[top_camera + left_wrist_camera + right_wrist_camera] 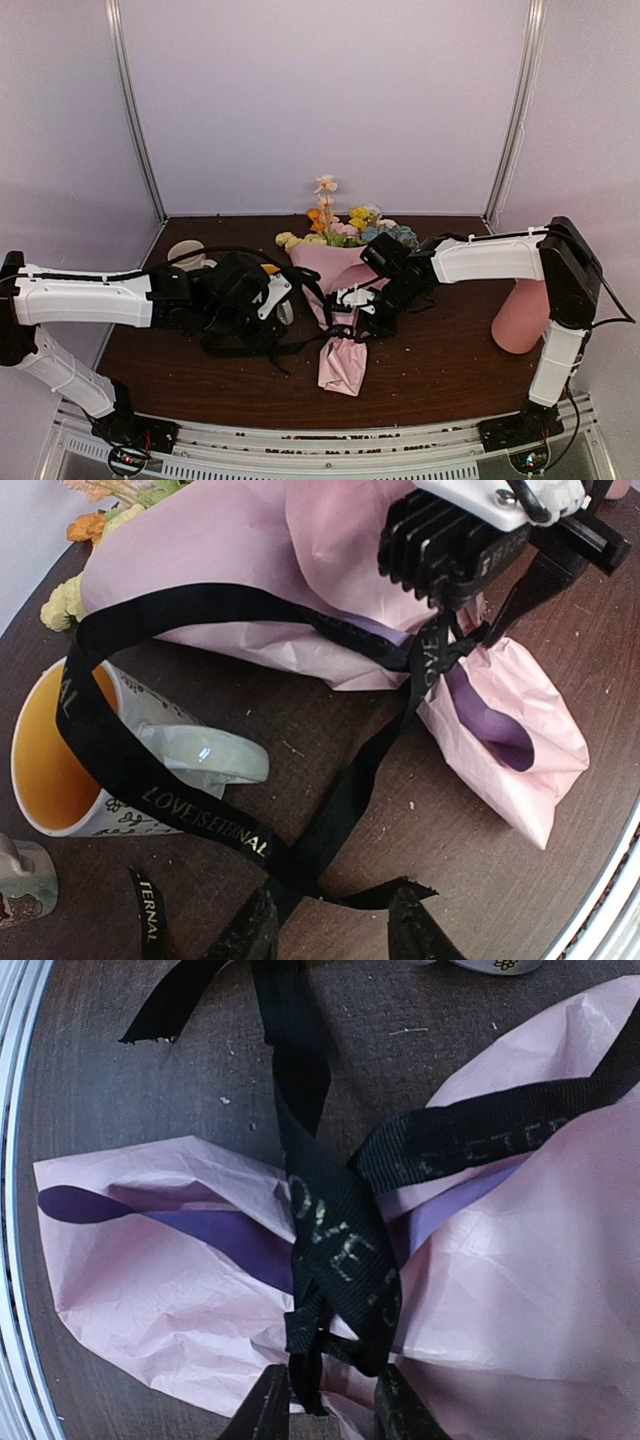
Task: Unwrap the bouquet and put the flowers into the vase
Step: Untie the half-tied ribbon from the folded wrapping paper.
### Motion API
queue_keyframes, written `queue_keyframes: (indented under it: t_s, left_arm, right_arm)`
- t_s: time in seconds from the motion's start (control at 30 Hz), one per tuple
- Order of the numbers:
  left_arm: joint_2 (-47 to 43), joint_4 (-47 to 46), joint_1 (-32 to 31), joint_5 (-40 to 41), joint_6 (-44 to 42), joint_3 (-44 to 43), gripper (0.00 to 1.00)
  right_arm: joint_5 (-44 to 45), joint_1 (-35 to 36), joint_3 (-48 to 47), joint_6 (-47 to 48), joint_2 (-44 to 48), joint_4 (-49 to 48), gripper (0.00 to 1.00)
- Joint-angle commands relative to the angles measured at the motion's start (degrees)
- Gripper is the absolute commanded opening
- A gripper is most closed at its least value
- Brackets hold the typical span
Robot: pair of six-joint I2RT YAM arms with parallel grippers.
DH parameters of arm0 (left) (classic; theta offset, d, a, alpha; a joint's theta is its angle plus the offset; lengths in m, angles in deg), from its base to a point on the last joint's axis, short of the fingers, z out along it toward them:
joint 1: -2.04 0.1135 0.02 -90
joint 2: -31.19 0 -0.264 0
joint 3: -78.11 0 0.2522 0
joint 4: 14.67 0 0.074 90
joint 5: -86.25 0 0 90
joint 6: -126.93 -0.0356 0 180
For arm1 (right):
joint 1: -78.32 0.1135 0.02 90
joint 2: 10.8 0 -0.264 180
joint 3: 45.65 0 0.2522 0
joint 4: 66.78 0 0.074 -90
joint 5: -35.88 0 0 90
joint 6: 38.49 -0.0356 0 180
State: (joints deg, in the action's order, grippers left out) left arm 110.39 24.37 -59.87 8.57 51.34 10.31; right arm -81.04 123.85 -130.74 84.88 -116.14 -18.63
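Note:
The bouquet [338, 290] lies mid-table, its pink paper cone [170, 1300] pointing toward me and the flowers [352, 226] at the far end. A black printed ribbon [200, 820] is still knotted round the cone, and its loose lengths trail left over the table. My right gripper [332, 1415] is at the cone's narrow part, with its fingers closing on the ribbon knot [345, 1290]. My left gripper [335, 930] stands open low over the table. A ribbon tail lies between its fingers, ungripped. The pink vase [522, 315] stands tilted at the far right.
A white patterned mug [70, 770] with an orange inside stands upright left of the bouquet, with a ribbon loop draped over it. Another mug [187, 254] sits at the back left. White walls close in the table on three sides.

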Motion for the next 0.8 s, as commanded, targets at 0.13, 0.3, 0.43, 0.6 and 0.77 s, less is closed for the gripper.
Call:
queue_keyframes:
  t_s: [0.13, 0.3, 0.43, 0.6, 0.77]
  left_arm:
    - [0.25, -6.23, -0.58, -1.51, 0.68, 2.79, 0.40]
    - [0.36, -7.42, -0.76, -2.54, 0.02, 4.29, 0.40]
    - [2.09, -8.59, -0.93, -4.14, -2.05, 4.20, 0.41]
    - [5.57, -11.28, -1.02, -6.91, -4.71, 2.65, 0.37]
    - [11.18, -12.34, -1.02, -9.47, -6.66, -1.34, 0.33]
  right_arm:
    - [-0.55, 2.05, -0.82, 2.01, -0.53, 2.90, 0.08]
    - [0.89, 1.38, 2.15, 1.29, 5.96, 3.05, 0.00]
    - [0.82, -1.21, 6.20, -0.66, 12.60, 1.03, 0.00]
    - [-2.08, -6.54, 11.41, -4.87, 16.00, -2.72, 0.00]
    - [-0.49, -9.89, 15.23, -10.65, 14.20, -5.23, 0.04]
